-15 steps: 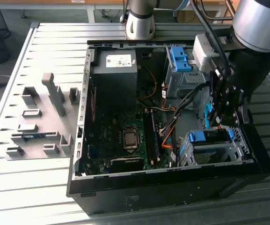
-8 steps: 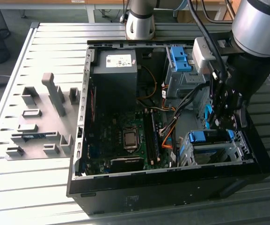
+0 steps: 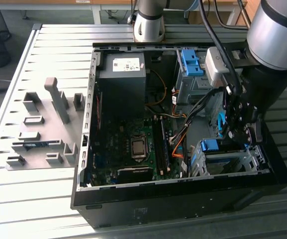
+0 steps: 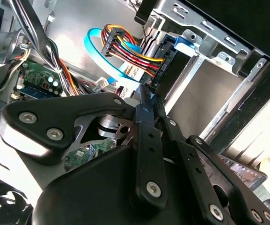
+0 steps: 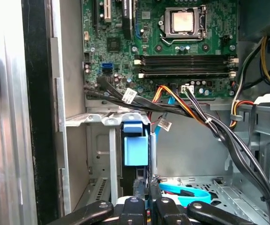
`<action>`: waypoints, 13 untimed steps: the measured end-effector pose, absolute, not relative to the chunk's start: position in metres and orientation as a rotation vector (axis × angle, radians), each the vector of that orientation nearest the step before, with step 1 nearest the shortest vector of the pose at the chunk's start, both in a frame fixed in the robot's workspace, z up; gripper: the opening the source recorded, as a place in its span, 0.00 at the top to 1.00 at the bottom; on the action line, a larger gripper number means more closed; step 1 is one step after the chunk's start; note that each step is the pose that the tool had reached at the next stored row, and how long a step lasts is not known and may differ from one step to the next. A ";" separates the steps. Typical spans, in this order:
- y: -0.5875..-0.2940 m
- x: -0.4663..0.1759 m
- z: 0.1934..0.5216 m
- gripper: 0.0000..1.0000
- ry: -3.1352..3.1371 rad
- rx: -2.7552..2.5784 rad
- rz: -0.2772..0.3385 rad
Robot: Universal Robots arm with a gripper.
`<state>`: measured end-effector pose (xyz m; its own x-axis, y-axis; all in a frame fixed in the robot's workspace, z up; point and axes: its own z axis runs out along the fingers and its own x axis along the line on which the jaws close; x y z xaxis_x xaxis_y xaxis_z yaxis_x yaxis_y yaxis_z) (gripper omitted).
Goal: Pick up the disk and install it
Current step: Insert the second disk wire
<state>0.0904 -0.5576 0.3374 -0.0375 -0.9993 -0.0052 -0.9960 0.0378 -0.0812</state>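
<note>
The arm reaches into the open computer case (image 3: 180, 194), which lies on its side on the slatted metal surface (image 3: 44, 199). The end effector (image 3: 240, 130) hangs over the drive cage (image 3: 228, 162) at the corner of the case toward the exterior view's right. Its fingers (image 5: 139, 187) stand close together; whether they grip anything cannot be told. In the first wrist view the fingers sit directly against the end of the disk (image 5: 135, 145), which stands edge-on in the cage with its blue carrier frame facing outward. In the second wrist view the same blue frame (image 4: 184, 44) lies at the cage mouth, beside a connector with multicoloured wires (image 4: 120, 44). The motherboard (image 3: 131, 144) occupies the case floor. A grey fixture plate (image 3: 44, 129) rests on the surface at the exterior view's left.
</note>
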 end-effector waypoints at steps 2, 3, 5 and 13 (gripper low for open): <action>-0.559 0.090 0.336 0.84 2.210 -2.146 -0.085; -0.559 0.090 0.336 0.84 2.209 -2.147 -0.084; -0.559 0.091 0.336 0.84 2.209 -2.147 -0.085; -0.559 0.091 0.334 0.84 2.208 -2.146 -0.083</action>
